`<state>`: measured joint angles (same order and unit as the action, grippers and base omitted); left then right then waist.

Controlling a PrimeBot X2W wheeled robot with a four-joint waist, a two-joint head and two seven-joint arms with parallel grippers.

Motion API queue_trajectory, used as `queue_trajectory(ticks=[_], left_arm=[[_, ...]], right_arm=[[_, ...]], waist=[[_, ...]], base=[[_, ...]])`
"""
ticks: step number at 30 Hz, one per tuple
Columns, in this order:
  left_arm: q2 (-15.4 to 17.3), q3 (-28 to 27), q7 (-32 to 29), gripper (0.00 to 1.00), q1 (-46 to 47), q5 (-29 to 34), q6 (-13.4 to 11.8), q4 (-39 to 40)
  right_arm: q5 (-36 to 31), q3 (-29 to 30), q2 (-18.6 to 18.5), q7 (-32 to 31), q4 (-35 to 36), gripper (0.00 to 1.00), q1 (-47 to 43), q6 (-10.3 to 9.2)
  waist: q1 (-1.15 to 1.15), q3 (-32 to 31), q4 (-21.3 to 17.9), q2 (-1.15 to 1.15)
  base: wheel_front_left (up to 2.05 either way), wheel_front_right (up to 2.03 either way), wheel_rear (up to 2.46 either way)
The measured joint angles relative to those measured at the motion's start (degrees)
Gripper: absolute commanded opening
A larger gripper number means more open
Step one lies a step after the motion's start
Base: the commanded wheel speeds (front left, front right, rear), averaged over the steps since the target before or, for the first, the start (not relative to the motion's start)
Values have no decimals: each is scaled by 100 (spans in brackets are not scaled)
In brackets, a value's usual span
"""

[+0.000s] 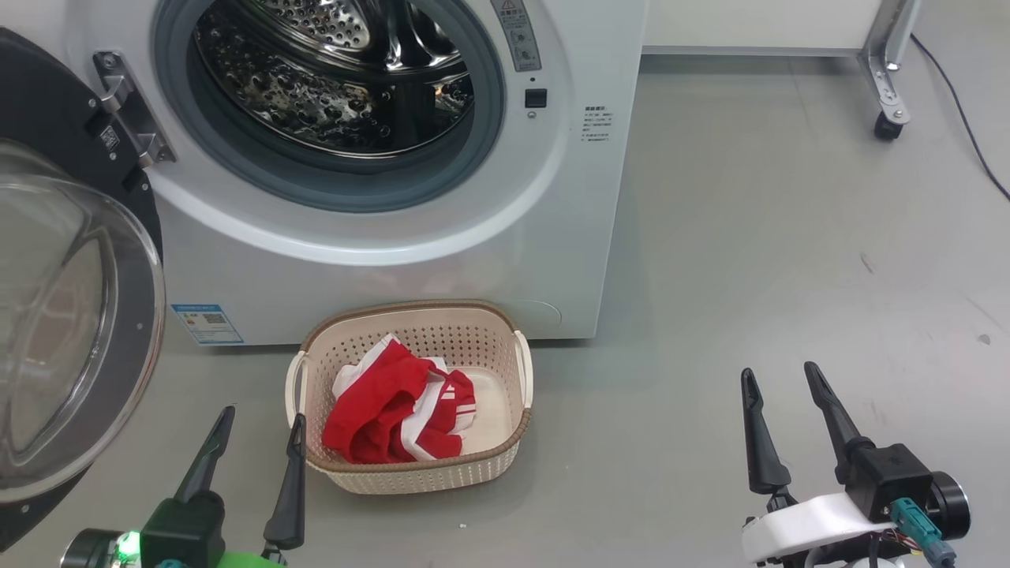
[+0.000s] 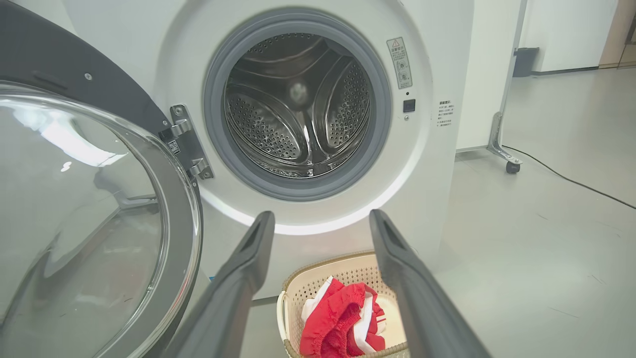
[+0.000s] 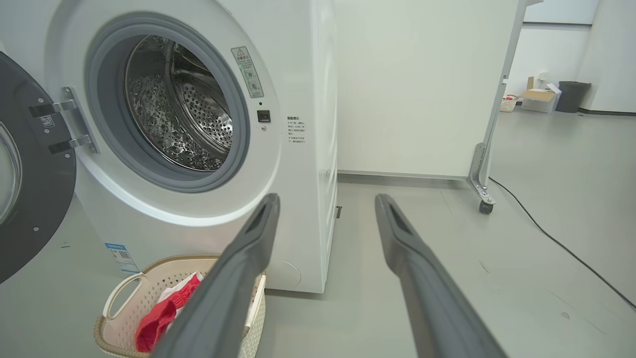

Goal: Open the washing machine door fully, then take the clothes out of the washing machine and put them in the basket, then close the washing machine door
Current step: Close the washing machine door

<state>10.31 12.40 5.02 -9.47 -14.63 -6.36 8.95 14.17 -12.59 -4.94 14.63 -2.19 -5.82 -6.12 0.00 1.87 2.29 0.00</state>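
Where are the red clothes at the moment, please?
In the head view, the clothes lie in the left part of the basket, which stands on the floor in front of the washing machine, just right of the left gripper.

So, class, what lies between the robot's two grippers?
Head view: the basket holding the clothes, next to the left gripper, then bare floor up to the right gripper.

The grey floor (image 1: 750, 237) carries the washing machine (image 1: 592, 158) at the far left. The basket (image 1: 418, 477) stands just near of it. A black cable (image 1: 964, 118) trails far right.
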Motion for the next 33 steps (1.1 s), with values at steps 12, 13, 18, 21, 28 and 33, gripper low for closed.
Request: queue_trajectory(ticks=[12,13,18,21,28,33], left_arm=[[-86,-63,19,100,13,55,-41,7],[-96,-64,26,100,13,55,-41,4],[-211,-62,60,100,15,62,-41,-20],[-227,-63,60,100,15,64,-41,-83],[-236,-91,62,100,15,116,-42,-123],[-237,-125,62,100,13,160,-42,-152]], right_arm=[[-9,47,-57,0,32,100,-2,-1],[-9,47,-63,0,32,100,-2,-1],[-15,36,-81,-1,33,100,-1,2],[-15,21,-99,-7,32,100,-1,19],[-15,-45,-99,-22,31,100,-1,52],[-9,-89,-81,-58,20,100,-2,54]], waist=[[0,73,649,0],[0,75,717,0],[0,72,1080,0],[0,53,1384,0],[0,5,1932,0],[0,-44,2288,0]], base=[[0,0,0],[0,0,0],[0,0,0],[0,0,0],[0,0,0],[0,0,0]])
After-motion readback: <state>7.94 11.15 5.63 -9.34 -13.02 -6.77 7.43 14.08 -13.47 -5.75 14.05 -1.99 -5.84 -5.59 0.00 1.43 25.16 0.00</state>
